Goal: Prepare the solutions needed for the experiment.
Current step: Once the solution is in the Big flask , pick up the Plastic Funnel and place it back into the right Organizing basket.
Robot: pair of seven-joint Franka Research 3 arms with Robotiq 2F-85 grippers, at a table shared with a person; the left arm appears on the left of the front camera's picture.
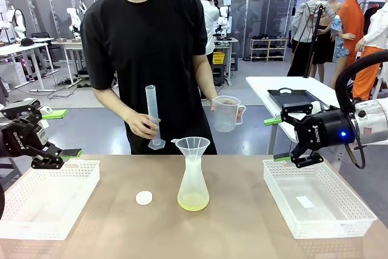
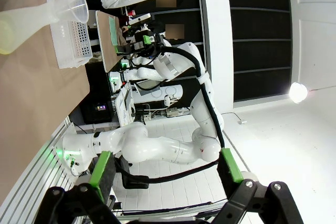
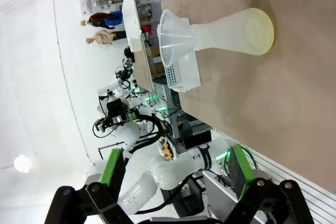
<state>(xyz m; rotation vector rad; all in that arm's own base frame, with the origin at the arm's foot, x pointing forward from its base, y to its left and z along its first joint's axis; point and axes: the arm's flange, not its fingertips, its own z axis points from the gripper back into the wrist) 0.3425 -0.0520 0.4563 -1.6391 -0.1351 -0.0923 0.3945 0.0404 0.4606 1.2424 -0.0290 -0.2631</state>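
**Baskets flank a flask of pale solution; both my grippers wide and empty**

Nearest me on the table point(image 1: 242, 228) sit two white mesh baskets. The left basket point(image 1: 45, 204) is at the picture's left edge. The right basket point(image 1: 333, 213) is over on my right side, with a small white slip lying flat on its floor.

Between them, at mid-table, a translucent flask point(image 1: 193, 181) stands upright with a funnel point(image 1: 189, 145) seated in its neck. The solution point(image 1: 193, 202) shows as a thin yellow-green band across the flask's bottom. A small white disc point(image 1: 144, 198) lies flat just beside the flask, on my left of it and apart from it.

My left gripper point(image 1: 63, 133) hangs over the far edge of the left basket, rolled so that one finger sits above the other. Its jaws are spread wide with nothing between them. From that wrist the green pads point(image 2: 102, 174) stand far apart.

My right gripper point(image 1: 277, 139) hangs over the far left corner of the right basket, rolled the same way. It is fully spread and grips nothing.

Across the table the person's hand point(image 1: 140, 127) holds a tall graduated cylinder point(image 1: 152, 113) upright, above the table's far edge. The person's other hand holds a clear measuring jug point(image 1: 227, 114) higher up, behind the funnel and on my right of it.
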